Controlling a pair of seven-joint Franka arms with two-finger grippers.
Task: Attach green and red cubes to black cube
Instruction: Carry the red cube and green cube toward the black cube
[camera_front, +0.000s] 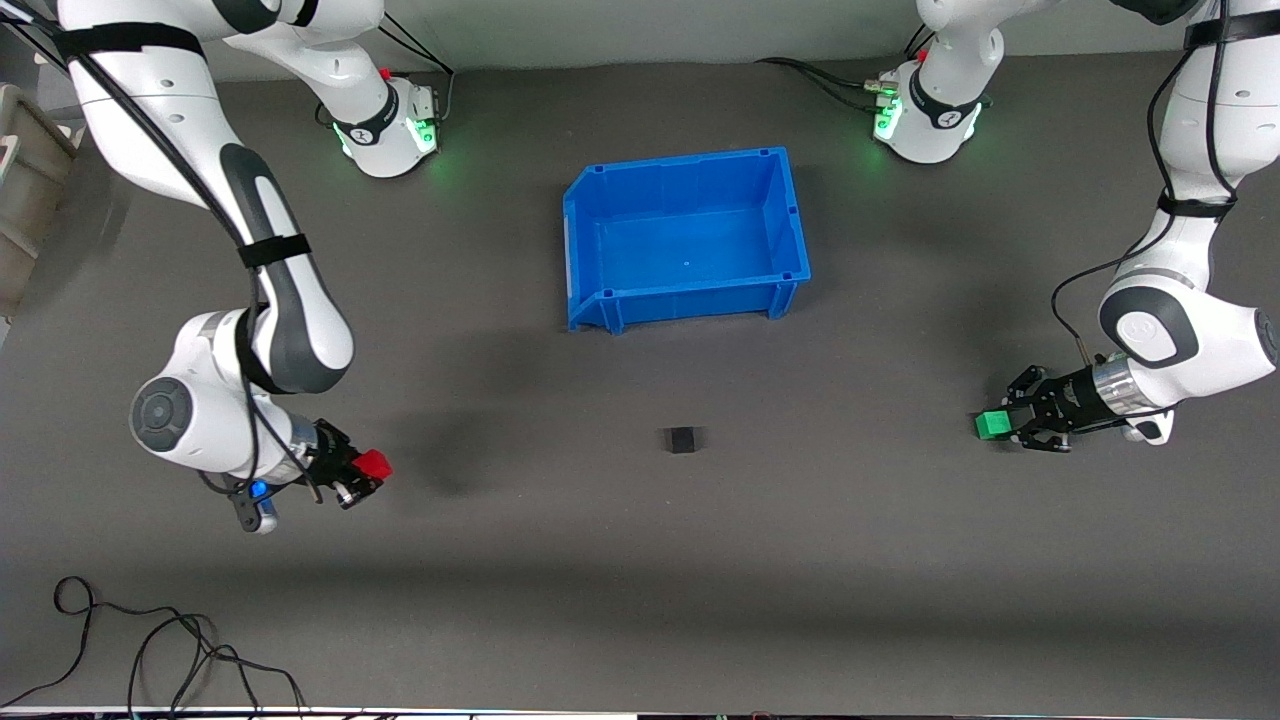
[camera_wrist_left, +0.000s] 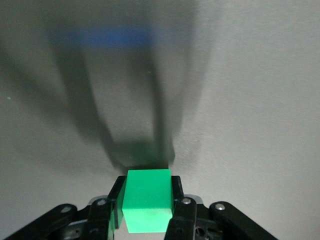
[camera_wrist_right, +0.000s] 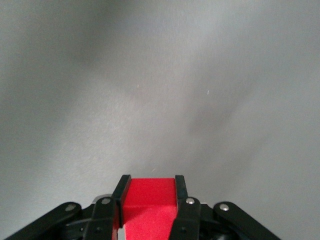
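Observation:
The black cube (camera_front: 682, 440) sits alone on the dark table, nearer to the front camera than the blue bin. My left gripper (camera_front: 1003, 424) is shut on the green cube (camera_front: 990, 425), held over the table toward the left arm's end; the green cube (camera_wrist_left: 147, 200) fills the space between the fingers in the left wrist view. My right gripper (camera_front: 368, 470) is shut on the red cube (camera_front: 373, 464), held over the table toward the right arm's end; the red cube (camera_wrist_right: 149, 205) shows between the fingers in the right wrist view. The black cube lies between the two grippers.
An empty blue bin (camera_front: 590, 210) stands mid-table toward the robots' bases. A loose black cable (camera_front: 150, 640) lies near the table's front edge at the right arm's end. A beige container (camera_front: 25, 200) stands off the table edge there.

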